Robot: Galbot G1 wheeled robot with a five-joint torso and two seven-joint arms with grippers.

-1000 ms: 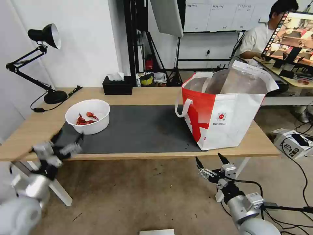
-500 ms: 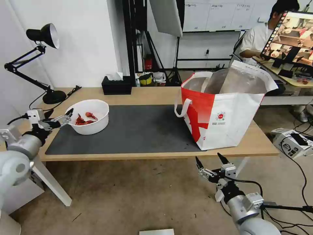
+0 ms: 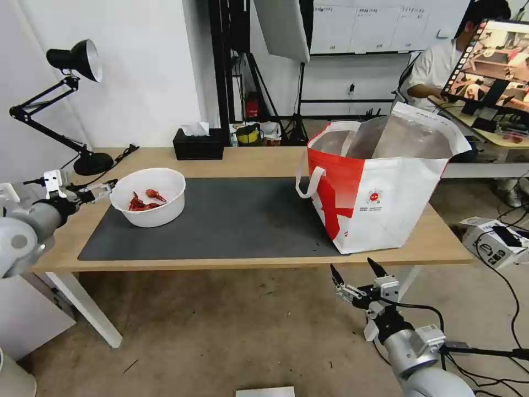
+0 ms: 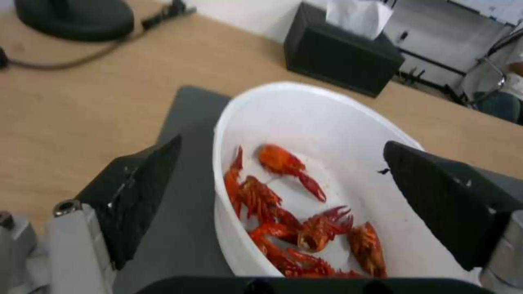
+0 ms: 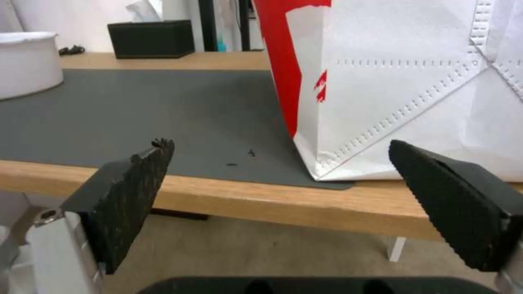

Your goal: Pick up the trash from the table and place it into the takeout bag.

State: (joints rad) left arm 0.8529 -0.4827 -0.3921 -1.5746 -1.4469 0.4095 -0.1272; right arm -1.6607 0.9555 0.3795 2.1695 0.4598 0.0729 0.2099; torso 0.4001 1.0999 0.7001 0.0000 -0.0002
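Left gripper (image 3: pixel 91 190) is beside the white bowl (image 3: pixel 149 197) — jaws released — right gripper (image 3: pixel 357 274) likewise, in front of the table (image 3: pixel 259 160).

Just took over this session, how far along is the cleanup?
Only the white bowl of red crayfish shells remains on the dark mat. The left pincer is open at its rim, nothing gripped. Lifting and dropping it into the takeout bag remains. The right pincer waits in front of the table edge.

I am looking into a lab or studio workroom. A softbox panel (image 3: pixel 282 27) hangs on a black stand (image 3: pixel 228 66), tripods stand behind the counter (image 3: pixel 248 160), whiteboards (image 3: pixel 380 25) line the far wall, a large monitor (image 3: pixel 498 66) sits on a second desk, and cables (image 3: pixel 509 286) trail over the bare concrete floor (image 3: pixel 220 331).
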